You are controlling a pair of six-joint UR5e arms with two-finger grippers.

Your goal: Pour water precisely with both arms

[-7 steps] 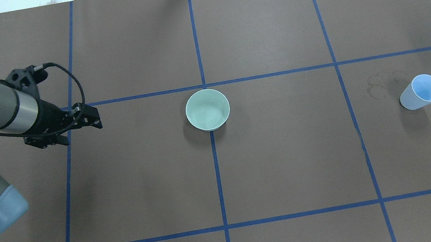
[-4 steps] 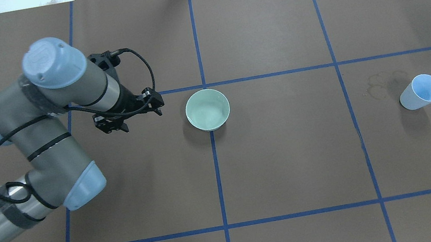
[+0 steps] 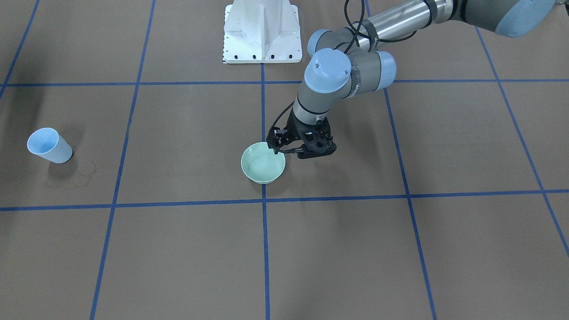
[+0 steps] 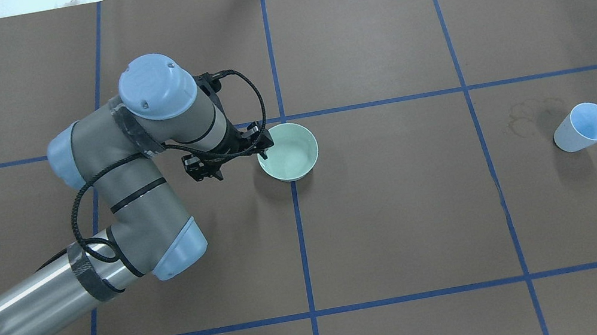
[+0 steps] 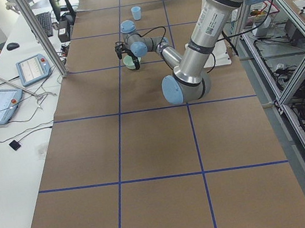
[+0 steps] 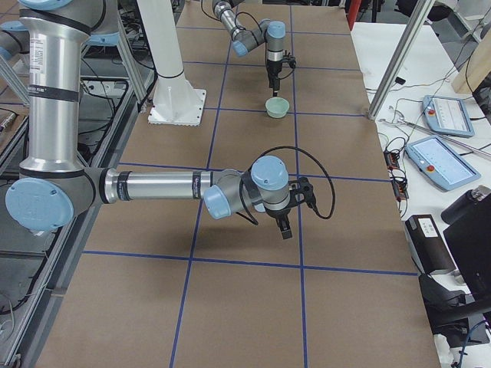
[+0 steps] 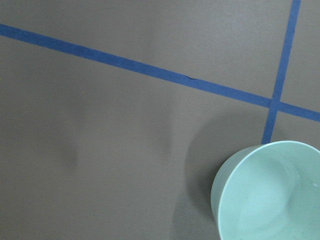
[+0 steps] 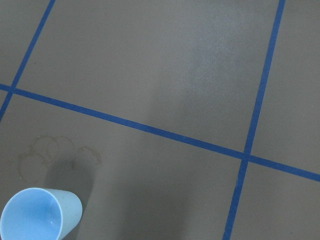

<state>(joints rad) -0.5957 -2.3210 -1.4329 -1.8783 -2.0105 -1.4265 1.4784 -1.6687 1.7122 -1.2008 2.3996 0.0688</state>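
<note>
The left hand (image 4: 262, 141), fingers apart, sits at the bowl's (image 4: 291, 155) rim on that arm's side, so securing the bowl looks to be the step in hand. Next it must straddle the rim and close without tipping it. The right hand (image 6: 285, 221) hangs over the bench (image 4: 407, 234), well apart from the cup (image 4: 583, 127); its fingers are apart. The water (image 8: 54, 220) seems only a faint glint low in the cup.

The left arm (image 4: 131, 219) was silver-grey tubing with light blue round joint caps, small screws on the topmost cap, black bands, and a braided black cable looping to the black left gripper (image 4: 264, 148). The right arm (image 6: 153, 186) and right gripper (image 6: 285, 228) looked alike. Their white pedestal (image 3: 262, 31) bore a row of dark bolts.
</note>
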